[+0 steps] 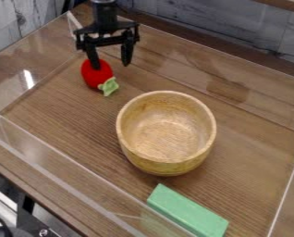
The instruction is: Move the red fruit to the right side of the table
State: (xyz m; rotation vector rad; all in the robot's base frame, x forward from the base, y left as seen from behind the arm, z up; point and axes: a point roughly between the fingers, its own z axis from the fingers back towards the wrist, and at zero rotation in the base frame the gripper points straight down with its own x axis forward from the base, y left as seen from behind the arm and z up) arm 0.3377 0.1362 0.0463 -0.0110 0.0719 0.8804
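the red fruit [98, 73] had a matt skin that looked like fabric. the bowl [165, 132] looked like pale wood, smooth with a soft sheen. the bench [63, 120] showed brown wood grain under a low shine. the green block [187, 214] looked smooth and mostly matt. the pincer [107, 57] looked dark, its material too blurred to tell.

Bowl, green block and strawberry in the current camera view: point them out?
wooden bowl [128, 155]: camera view, inner wall
green block [187, 213]: camera view, top face
red strawberry [95, 76]: camera view, red body
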